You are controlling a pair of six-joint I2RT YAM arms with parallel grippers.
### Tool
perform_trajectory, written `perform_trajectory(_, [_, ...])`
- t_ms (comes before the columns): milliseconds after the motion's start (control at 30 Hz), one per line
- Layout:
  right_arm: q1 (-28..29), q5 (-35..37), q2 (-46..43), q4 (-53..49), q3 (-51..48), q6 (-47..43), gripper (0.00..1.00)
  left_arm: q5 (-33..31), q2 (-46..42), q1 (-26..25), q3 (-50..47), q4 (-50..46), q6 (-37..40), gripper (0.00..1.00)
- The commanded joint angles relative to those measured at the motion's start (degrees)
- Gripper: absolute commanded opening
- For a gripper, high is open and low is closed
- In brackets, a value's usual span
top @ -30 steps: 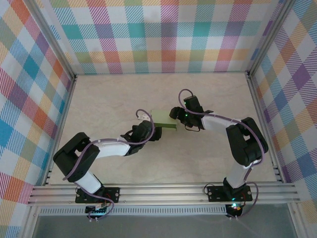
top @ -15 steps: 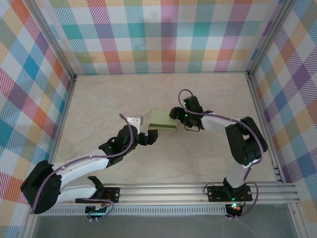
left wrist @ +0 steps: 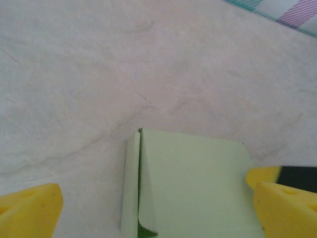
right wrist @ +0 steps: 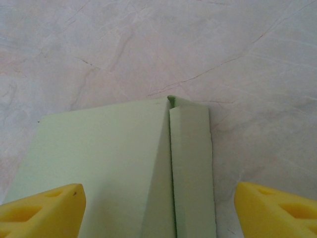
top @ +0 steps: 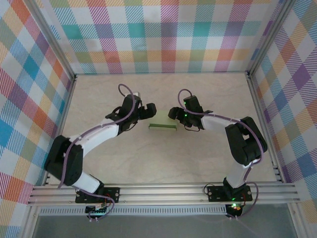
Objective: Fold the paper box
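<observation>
Item: paper box (top: 162, 127), pale sage-green card, near mid-table on the marbled cream table (top: 213, 94), between the two grippers. From overhead it reads as a broad panel with a darker near edge; whether it lies flat or stands tipped cannot be told from that view. Left wrist view: the box (left wrist: 193, 188) shows a broad plain panel, far edge straight, with a thin folded flap along its left side and a rounded corner low down. Right wrist view: the box (right wrist: 104, 163) has a narrow folded strip along its right side, meeting the main panel at a notch on the far edge. Left gripper (top: 147, 110): jaws spread wide, yellow fingertips (left wrist: 29, 210) either side of the box, bare table between the left tip and the flap; the right tip sits at the panel's edge, contact uncertain. Right gripper (top: 172, 114): jaws likewise wide, fingertips (right wrist: 277, 208) clear of the folded strip on the right; the other tip shows over the panel's left part. Open room: bare tabletop on all sides of the box out to the plaid walls (top: 158, 34).
</observation>
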Motion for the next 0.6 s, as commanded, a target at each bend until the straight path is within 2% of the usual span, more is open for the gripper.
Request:
perform_trajectory(0, [0.1, -2.2, 0.0, 1.6, -0.3, -1.5, 0.78, 7.9, 4.5, 1.9, 4.4, -4.1, -0.2, 0.92])
perform_trajectory(233, [0.2, -3.5, 0.0, 1.9, -0.1, -2.5, 0.78, 13.5, 12.1, 3.0, 8.1, -6.9, 2.0, 0.83])
perform_trajectory(400, [0.2, -3.3, 0.2, 1.7, -0.2, -2.6, 0.78, 14.0, 13.1, 3.0, 5.1, -4.8, 0.3, 0.67])
perform_trajectory(567, [0.1, -3.2, -0.2, 1.2, -0.2, -3.4, 0.78, 13.5, 14.1, 3.1, 2.1, -4.0, 0.3, 0.57])
